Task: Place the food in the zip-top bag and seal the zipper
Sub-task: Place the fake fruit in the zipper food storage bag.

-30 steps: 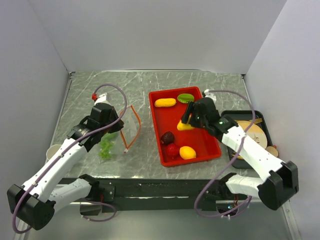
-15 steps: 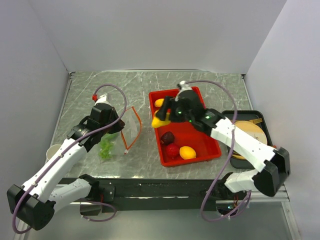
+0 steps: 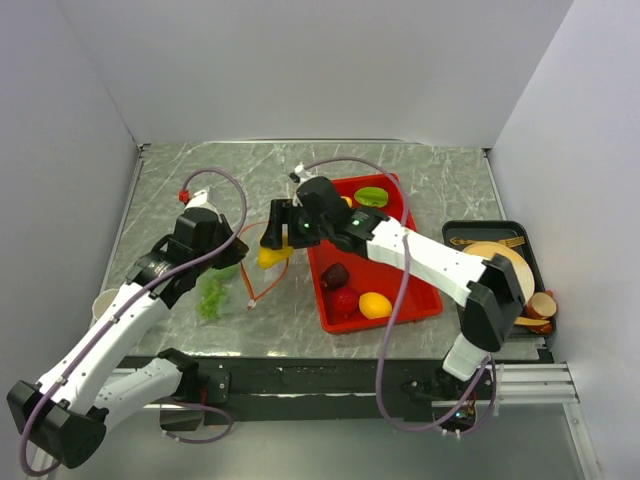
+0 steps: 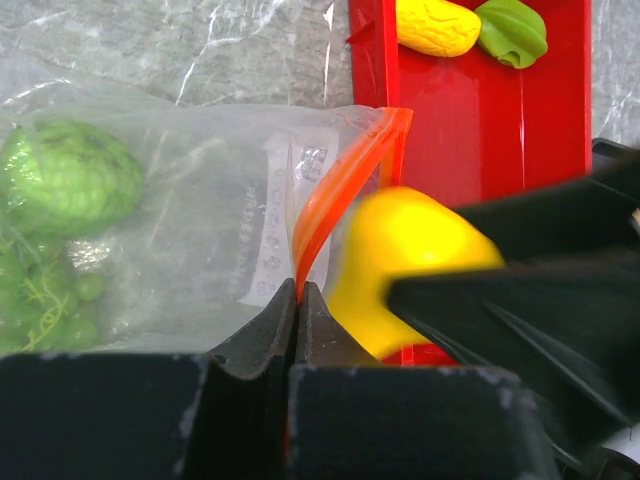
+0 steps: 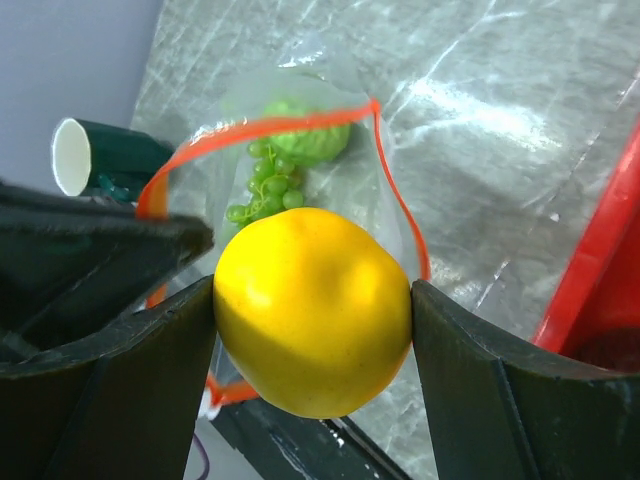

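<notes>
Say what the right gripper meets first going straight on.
The right gripper, yellow fruit leading, probably enters the open bag first; green grapes lie deeper. Depth is unclear.

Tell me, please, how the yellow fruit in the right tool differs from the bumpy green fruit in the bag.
The yellow fruit is smooth; the green fruit is bumpy. The yellow fruit is clamped in the right tool at the zip-top bag's open mouth; the green fruit lies inside the bag beside green grapes. Both are small, rounded food pieces.
</notes>
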Robot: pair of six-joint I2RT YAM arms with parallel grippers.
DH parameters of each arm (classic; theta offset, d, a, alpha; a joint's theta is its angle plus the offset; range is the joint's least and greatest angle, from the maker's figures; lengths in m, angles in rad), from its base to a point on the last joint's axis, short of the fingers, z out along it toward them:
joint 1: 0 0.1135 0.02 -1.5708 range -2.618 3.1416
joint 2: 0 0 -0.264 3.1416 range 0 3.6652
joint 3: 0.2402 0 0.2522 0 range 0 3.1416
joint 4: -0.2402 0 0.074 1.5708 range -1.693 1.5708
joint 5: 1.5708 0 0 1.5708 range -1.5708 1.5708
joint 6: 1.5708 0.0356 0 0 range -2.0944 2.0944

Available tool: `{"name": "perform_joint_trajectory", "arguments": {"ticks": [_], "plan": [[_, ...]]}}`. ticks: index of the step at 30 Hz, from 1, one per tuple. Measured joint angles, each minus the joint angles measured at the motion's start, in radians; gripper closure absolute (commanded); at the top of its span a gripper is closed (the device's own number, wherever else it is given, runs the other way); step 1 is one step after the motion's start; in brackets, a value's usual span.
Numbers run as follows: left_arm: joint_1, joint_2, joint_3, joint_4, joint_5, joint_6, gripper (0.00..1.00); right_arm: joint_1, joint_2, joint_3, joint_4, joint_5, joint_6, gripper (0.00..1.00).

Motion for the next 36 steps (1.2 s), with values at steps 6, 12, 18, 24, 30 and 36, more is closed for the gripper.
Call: {"name": "perform_joint_trajectory", "arguments": {"ticks": [6, 12, 18, 24, 30, 36], "plan": [[0.0, -0.012, 0.003, -0.008, -0.006, -0.001, 0.99, 0.016, 0.127, 0.103, -0.023, -0.011, -0.023, 0.52], [0.0, -0.032, 0.02, -0.039, -0.058, -0.003, 0.99, 0.029, 0.233, 0.233, -0.092, -0.027, -0.054, 0.16], [0.0, -0.057, 0.038, -0.058, -0.128, -0.009, 0.99, 0.031, 0.248, 0.261, -0.099, -0.052, -0.074, 0.03], [0.0, -0.057, 0.039, -0.063, -0.146, -0.016, 0.99, 0.032, 0.222, 0.238, -0.1, -0.034, -0.076, 0.0], [0.0, -0.057, 0.039, -0.063, -0.15, -0.016, 0.99, 0.019, 0.046, 0.097, -0.103, 0.085, -0.069, 0.0], [0.0, -0.047, 0.039, -0.057, -0.147, -0.014, 0.99, -0.103, -0.195, -0.153, -0.094, 0.187, -0.028, 0.0]]}}
